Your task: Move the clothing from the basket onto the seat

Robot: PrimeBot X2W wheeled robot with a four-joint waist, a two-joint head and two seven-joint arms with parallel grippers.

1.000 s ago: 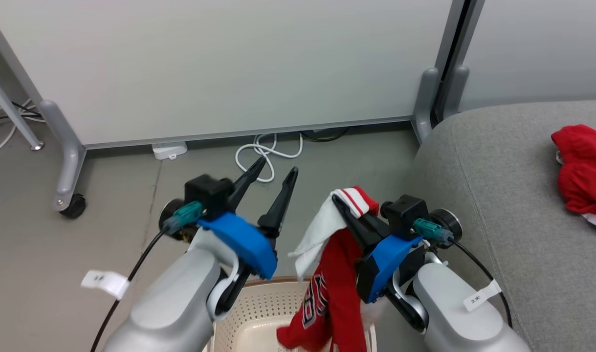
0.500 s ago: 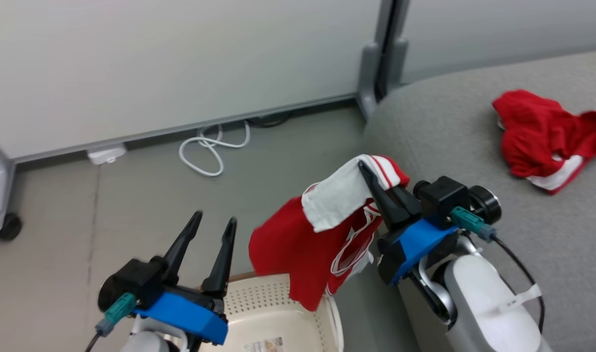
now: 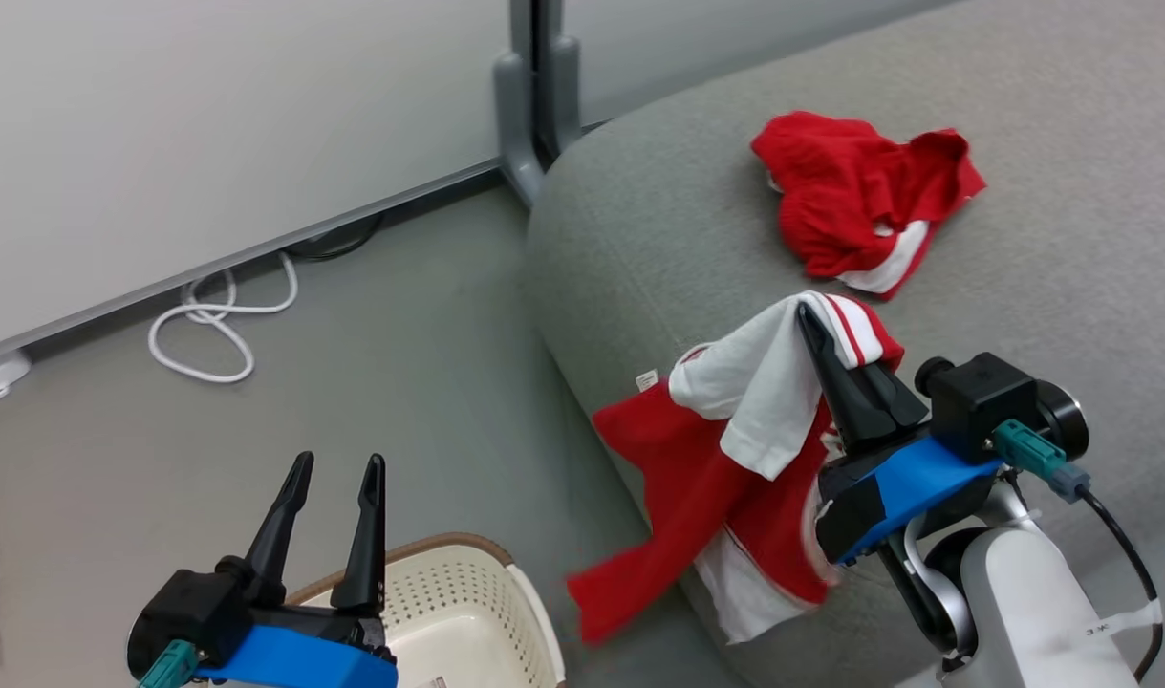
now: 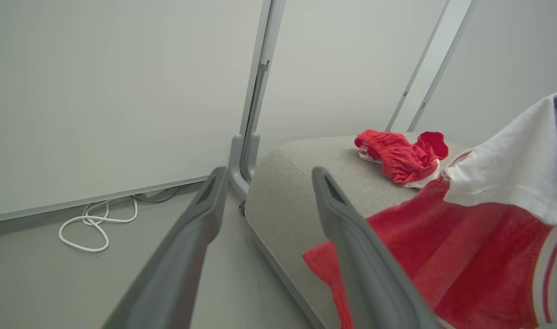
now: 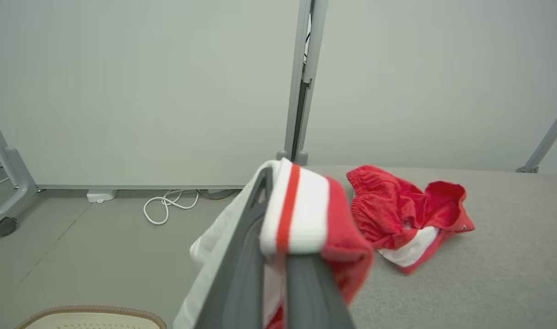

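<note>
While limp, striped clothing (image 3: 697,478) against woven seat (image 3: 1050,153).

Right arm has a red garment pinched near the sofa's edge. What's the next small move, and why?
Probably carry the right gripper farther in over the seat before opening. It is shut on the held garment, whose lower part dangles past the seat's edge above the floor; released here it may slide off.
</note>
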